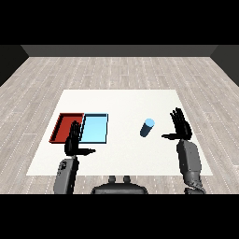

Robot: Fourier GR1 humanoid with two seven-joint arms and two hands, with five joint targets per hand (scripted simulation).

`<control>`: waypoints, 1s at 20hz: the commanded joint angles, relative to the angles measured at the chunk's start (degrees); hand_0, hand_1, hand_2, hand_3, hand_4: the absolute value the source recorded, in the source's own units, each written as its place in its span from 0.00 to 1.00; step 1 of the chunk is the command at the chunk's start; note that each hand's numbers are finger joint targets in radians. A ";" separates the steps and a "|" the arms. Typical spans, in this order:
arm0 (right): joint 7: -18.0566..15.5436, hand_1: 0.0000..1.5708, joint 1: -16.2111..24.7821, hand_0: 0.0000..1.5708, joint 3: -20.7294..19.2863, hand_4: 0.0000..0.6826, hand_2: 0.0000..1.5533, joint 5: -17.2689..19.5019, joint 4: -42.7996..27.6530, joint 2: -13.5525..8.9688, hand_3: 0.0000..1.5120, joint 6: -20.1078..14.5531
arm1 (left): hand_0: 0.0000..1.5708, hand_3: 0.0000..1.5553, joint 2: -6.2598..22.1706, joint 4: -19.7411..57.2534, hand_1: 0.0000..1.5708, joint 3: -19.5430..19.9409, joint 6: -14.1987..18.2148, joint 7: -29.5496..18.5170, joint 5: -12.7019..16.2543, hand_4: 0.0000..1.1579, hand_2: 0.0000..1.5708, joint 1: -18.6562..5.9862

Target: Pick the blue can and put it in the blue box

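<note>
A blue can (147, 127) stands on the white table (121, 105), right of centre. The light blue tray (94, 129) lies left of centre, beside the red tray (66, 125). My right hand (180, 125) hovers to the right of the can, apart from it, with straight fingers and the thumb pointing toward the can. Over the near edge of the two trays is my left hand (73, 141), fingers straight and thumb out to the right. Neither hand holds anything.
The red tray borders the light blue tray on its left side. Both trays hold nothing. Grey wood floor surrounds the table on all sides.
</note>
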 commanded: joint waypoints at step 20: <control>3.01 0.00 -4.94 0.00 0.09 0.00 0.00 -2.67 10.67 0.04 0.00 -0.28 | 0.00 0.00 -0.84 -4.10 0.00 -0.36 1.13 2.02 1.59 0.00 0.00 2.26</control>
